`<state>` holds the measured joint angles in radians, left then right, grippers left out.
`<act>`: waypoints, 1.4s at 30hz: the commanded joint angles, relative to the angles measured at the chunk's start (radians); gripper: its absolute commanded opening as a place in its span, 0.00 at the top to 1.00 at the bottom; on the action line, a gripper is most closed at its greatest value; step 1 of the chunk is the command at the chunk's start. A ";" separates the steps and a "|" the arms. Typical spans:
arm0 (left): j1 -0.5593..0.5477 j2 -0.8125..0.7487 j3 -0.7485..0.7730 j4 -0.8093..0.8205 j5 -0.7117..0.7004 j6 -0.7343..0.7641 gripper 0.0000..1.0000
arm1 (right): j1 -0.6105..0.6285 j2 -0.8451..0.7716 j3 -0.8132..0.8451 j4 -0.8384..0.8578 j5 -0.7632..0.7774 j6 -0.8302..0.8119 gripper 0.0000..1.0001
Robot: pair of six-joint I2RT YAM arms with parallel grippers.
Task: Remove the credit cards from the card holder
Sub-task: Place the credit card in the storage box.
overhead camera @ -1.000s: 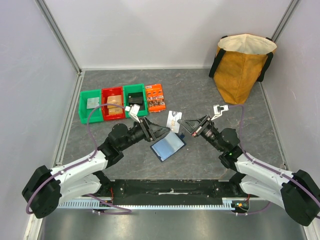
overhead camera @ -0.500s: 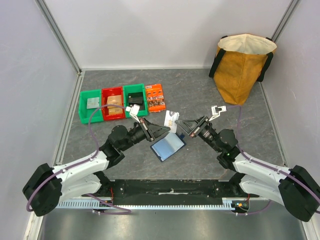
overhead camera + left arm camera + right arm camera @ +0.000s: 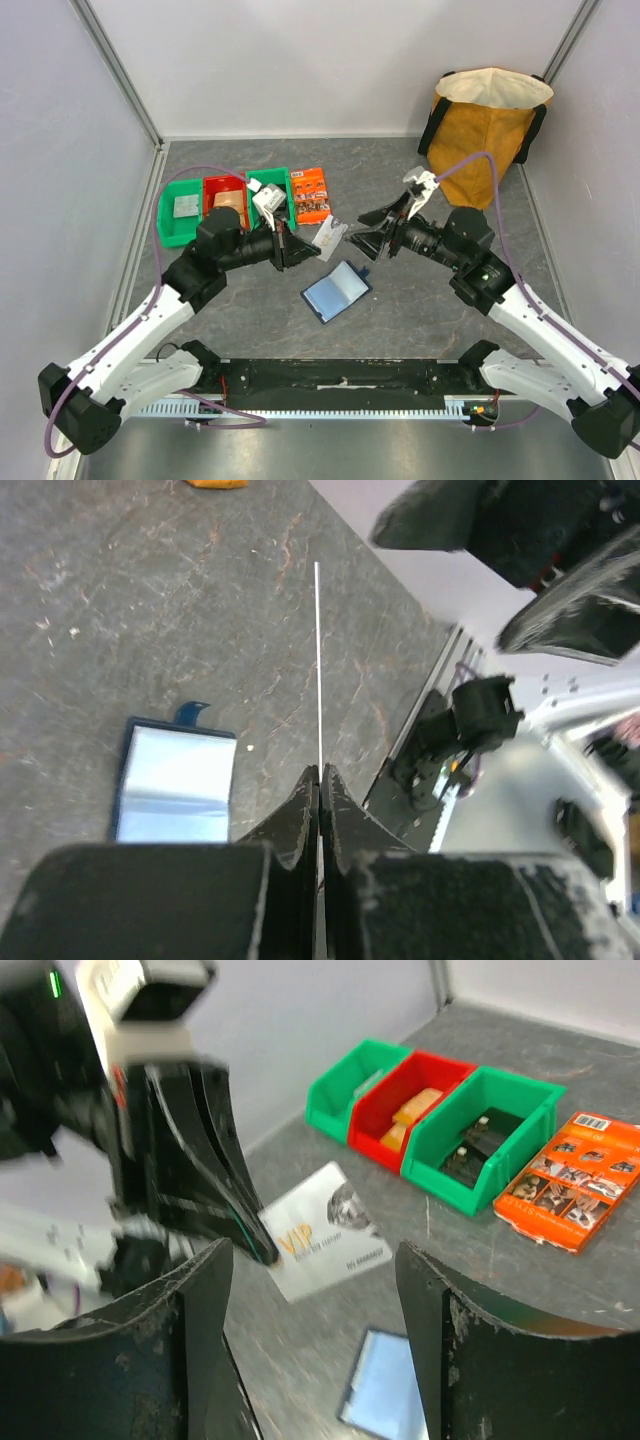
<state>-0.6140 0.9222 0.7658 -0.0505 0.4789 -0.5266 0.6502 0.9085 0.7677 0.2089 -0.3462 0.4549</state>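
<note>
The card holder [image 3: 336,291] lies open on the table between the arms, its pale blue sleeve facing up; it also shows as the card holder [image 3: 175,785] and card holder [image 3: 385,1385]. My left gripper [image 3: 300,247] is shut on a silver credit card [image 3: 330,235] printed "VIP", held above the table. From the left wrist the credit card [image 3: 318,660] is a thin edge-on line out of the left gripper [image 3: 320,780]. My right gripper [image 3: 365,233] faces it, open and apart from it. In its own view the right gripper [image 3: 310,1255] frames the credit card [image 3: 325,1230].
Green, red and green bins [image 3: 226,205] stand in a row at the back left, with an orange printed packet [image 3: 311,195] beside them. A tan bag [image 3: 484,130] stands in the back right corner. Grey walls close the table on three sides.
The right gripper opened and let go of the card, then rose. The left gripper shut on the card.
</note>
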 commanded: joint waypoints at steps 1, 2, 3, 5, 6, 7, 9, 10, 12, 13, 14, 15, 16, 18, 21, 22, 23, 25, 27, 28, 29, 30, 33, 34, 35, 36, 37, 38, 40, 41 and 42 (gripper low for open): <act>0.003 0.006 0.173 -0.415 0.157 0.387 0.98 | -0.003 0.075 0.187 -0.365 -0.262 -0.393 0.26; 0.003 0.015 0.205 -0.460 0.185 0.434 0.98 | -0.003 0.093 0.223 -0.415 -0.292 -0.447 0.25; 0.003 0.026 0.234 -0.509 0.213 0.473 0.98 | -0.003 0.114 0.260 -0.454 -0.339 -0.502 0.24; 0.002 0.047 0.280 -0.587 0.280 0.560 0.98 | -0.003 0.163 0.335 -0.563 -0.411 -0.585 0.24; 0.003 0.061 0.296 -0.623 0.297 0.600 0.98 | -0.003 0.193 0.372 -0.609 -0.448 -0.625 0.24; 0.002 0.075 0.317 -0.652 0.309 0.629 0.98 | -0.003 0.216 0.407 -0.662 -0.465 -0.671 0.24; 0.003 0.096 0.348 -0.706 0.313 0.671 0.98 | -0.003 0.266 0.467 -0.744 -0.517 -0.737 0.25; 0.002 0.102 0.363 -0.722 0.316 0.686 0.98 | -0.004 0.292 0.496 -0.784 -0.539 -0.771 0.25; 0.002 0.118 0.381 -0.746 0.320 0.706 0.98 | 0.002 0.338 0.539 -0.850 -0.583 -0.823 0.27; 0.005 0.125 0.391 -0.756 0.323 0.714 0.98 | 0.006 0.364 0.554 -0.874 -0.600 -0.850 0.28; 0.002 0.130 0.398 -0.762 0.328 0.723 0.98 | 0.011 0.377 0.562 -0.887 -0.608 -0.858 0.30; 0.003 0.135 0.406 -0.769 0.337 0.729 0.98 | 0.017 0.392 0.565 -0.894 -0.611 -0.864 0.31; 0.002 0.142 0.411 -0.773 0.345 0.734 0.98 | 0.020 0.400 0.565 -0.895 -0.620 -0.868 0.32; 0.002 0.152 0.423 -0.788 0.365 0.744 0.98 | 0.028 0.415 0.565 -0.898 -0.632 -0.874 0.39; 0.000 0.165 0.432 -0.813 0.375 0.763 0.98 | 0.032 0.431 0.562 -0.901 -0.648 -0.878 0.48; 0.002 0.168 0.434 -0.819 0.375 0.767 0.98 | 0.034 0.434 0.562 -0.898 -0.651 -0.878 0.55; 0.000 0.171 0.434 -0.828 0.374 0.774 0.98 | 0.034 0.435 0.562 -0.898 -0.652 -0.880 0.66; 0.000 0.170 0.432 -0.841 0.351 0.781 0.98 | 0.032 0.438 0.561 -0.896 -0.657 -0.881 0.91; 0.000 0.156 0.425 -0.833 0.295 0.763 0.95 | 0.032 0.437 0.553 -0.884 -0.657 -0.869 1.00; 0.002 0.147 0.414 -0.815 0.252 0.742 0.86 | 0.032 0.435 0.547 -0.864 -0.652 -0.849 1.00; 0.003 0.130 0.397 -0.778 0.216 0.725 0.75 | 0.029 0.434 0.535 -0.843 -0.649 -0.825 1.00; 0.002 0.109 0.380 -0.746 0.172 0.694 0.61 | 0.023 0.429 0.516 -0.800 -0.648 -0.784 1.00; 0.003 0.014 0.282 -0.570 0.005 0.572 0.38 | -0.004 0.400 0.429 -0.613 -0.642 -0.577 1.00; 0.005 -0.029 0.241 -0.499 -0.040 0.538 0.35 | -0.006 0.382 0.386 -0.535 -0.620 -0.487 1.00; 0.005 -0.072 0.207 -0.445 -0.089 0.466 0.33 | -0.006 0.362 0.346 -0.438 -0.597 -0.404 1.00; 0.005 -0.106 0.167 -0.383 -0.152 0.412 0.32 | -0.006 0.339 0.285 -0.340 -0.568 -0.316 1.00; 0.005 -0.146 0.129 -0.315 -0.192 0.349 0.32 | -0.006 0.314 0.238 -0.260 -0.536 -0.242 1.00; 0.007 -0.178 0.081 -0.260 -0.224 0.288 0.32 | -0.006 0.290 0.193 -0.153 -0.475 -0.154 1.00; 0.007 -0.256 -0.011 -0.136 -0.261 0.146 0.32 | -0.006 0.251 0.106 0.051 -0.384 0.017 1.00; 0.005 -0.284 -0.064 -0.062 -0.258 0.095 0.32 | -0.006 0.231 0.067 0.114 -0.338 0.083 1.00; 0.003 -0.310 -0.124 0.004 -0.260 0.033 0.32 | -0.004 0.218 0.027 0.180 -0.309 0.135 1.00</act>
<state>-0.6121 0.6918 0.7841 -0.3836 0.3359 -0.1791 0.6441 1.2079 0.8921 -0.0589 -0.8299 0.2230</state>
